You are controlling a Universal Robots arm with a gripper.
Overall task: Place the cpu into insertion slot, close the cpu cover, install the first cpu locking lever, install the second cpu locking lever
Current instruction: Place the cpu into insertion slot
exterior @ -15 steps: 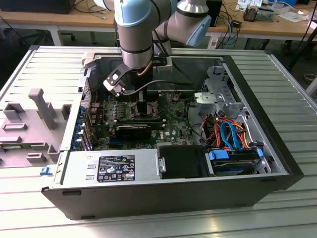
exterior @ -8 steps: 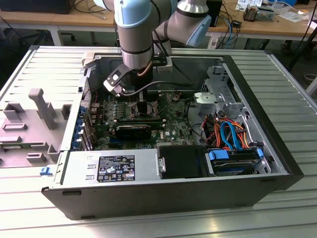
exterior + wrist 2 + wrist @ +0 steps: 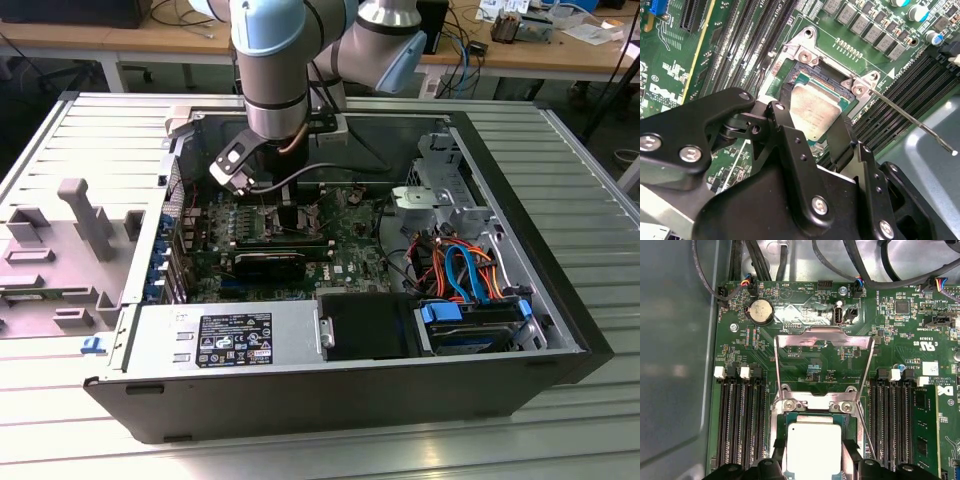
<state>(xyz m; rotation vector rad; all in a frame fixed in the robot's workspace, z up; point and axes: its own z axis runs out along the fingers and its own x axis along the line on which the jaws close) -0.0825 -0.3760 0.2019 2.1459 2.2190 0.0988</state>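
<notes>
Your gripper [image 3: 812, 115] straddles the cpu [image 3: 816, 106] over the insertion slot [image 3: 821, 75], cpu cover [image 3: 825, 338] raised; you cannot tell whether it grips.

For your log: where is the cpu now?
In both wrist views the cpu is over the insertion slot, between the banks of black memory slots.

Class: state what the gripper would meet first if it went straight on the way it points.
Probably the insertion slot, right below the cpu between the fingers; depth is unclear.
</notes>
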